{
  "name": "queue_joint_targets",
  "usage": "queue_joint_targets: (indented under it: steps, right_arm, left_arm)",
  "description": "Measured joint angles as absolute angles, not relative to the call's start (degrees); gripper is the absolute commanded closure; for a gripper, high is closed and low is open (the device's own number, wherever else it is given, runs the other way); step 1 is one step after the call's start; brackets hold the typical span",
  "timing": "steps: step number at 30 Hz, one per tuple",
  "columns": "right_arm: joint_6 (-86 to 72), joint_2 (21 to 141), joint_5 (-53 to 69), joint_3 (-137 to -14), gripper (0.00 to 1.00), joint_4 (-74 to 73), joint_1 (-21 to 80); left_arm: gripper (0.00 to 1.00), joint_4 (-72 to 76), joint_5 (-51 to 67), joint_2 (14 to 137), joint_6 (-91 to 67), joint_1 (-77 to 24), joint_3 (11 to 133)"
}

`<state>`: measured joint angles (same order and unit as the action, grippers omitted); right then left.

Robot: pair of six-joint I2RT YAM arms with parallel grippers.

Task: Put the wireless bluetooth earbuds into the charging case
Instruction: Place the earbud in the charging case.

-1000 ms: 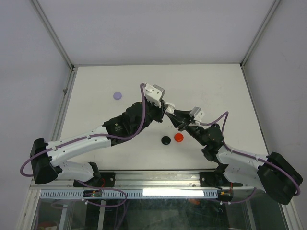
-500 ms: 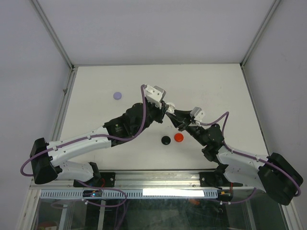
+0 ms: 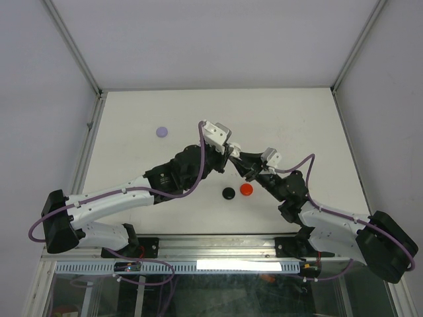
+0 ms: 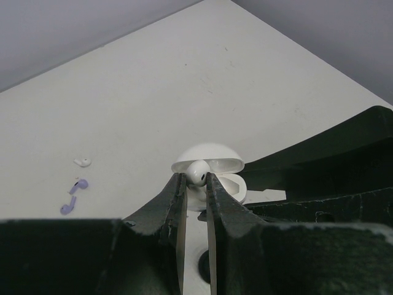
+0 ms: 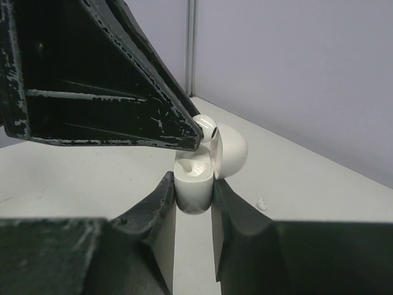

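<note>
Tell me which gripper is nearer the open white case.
Right: the right gripper clamps the case at its base; the left gripper holds a white earbud just over its open top.

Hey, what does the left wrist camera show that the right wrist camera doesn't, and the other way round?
Left wrist only: two lavender earbuds lying on the table, off to the left of the fingers.
Right wrist only: a clear look at the right gripper clamped on the base of the white charging case, with a wall post behind.
Both: the left gripper pinching a white earbud over the open case, plus a loose white earbud on the table.
</note>
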<state>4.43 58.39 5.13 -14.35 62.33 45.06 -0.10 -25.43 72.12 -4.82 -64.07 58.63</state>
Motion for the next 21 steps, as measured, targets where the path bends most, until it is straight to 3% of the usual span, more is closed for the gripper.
queue_joint_targets:
  steps: [21]
  right_arm:
    - [4.2,58.4,5.1,-14.1,1.00,62.2,45.3]
  left_arm:
    - [0.86,-1.1,-26.4,72.1,-6.7,-64.6,58.5]
